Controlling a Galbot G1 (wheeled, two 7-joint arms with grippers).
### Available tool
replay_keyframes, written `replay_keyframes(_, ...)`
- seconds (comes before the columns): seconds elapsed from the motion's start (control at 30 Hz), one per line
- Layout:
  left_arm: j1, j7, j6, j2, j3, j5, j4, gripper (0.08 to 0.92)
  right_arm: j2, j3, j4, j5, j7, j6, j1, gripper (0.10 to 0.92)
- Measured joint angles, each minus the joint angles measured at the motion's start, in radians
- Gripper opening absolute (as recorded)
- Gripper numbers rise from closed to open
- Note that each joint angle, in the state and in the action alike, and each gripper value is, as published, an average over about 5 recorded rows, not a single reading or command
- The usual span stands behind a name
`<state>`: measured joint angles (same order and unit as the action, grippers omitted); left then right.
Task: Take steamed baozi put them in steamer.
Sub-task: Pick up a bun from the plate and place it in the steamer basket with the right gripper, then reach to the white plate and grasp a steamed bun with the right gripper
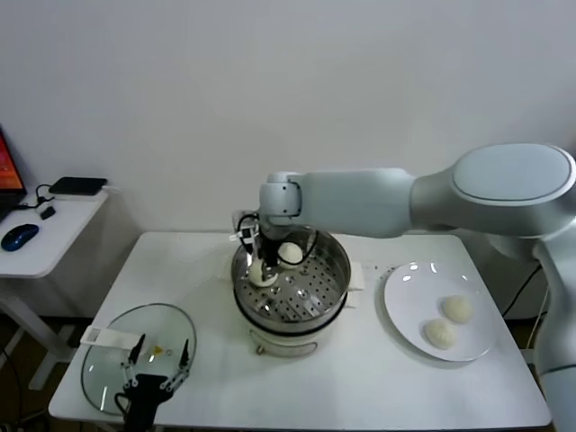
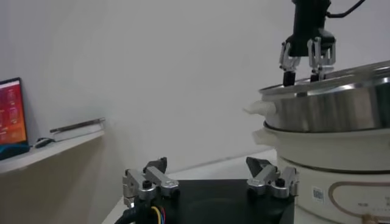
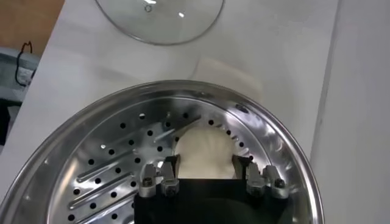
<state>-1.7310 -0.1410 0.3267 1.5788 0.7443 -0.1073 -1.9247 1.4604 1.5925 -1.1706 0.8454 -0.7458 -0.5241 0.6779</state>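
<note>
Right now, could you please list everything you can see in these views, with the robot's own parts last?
steamed baozi: four, off-white; two in the steamer, two on the plate.
steamer: one, shiny steel basket on a cream base, table centre.
plate: one, white, to the steamer's right.
glass lid: one, clear, front left of the table.
table: one, white.
side desk: one, white, far left, holding a blue mouse and a black box.
right gripper: inside the steamer, fingers apart on either side of a bun.
left gripper: open, over the glass lid.
</note>
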Motion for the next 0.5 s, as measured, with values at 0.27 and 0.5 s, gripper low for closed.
replay_keyframes(0.27, -0.004, 0.0, -0.001, 0.001, 0.003, 0.002, -0.008, 0.823, -0.02, 0.007, -0.009, 0.006, -0.029, 0.021, 0.028, 0.817)
replay_keyframes(0.5, -0.008, 0.0, -0.002, 0.002, 0.004, 0.002, -0.013, 0.823, -0.11, 0.053, -0.053, 0.002, -0.119, 0.096, 0.12, 0.823)
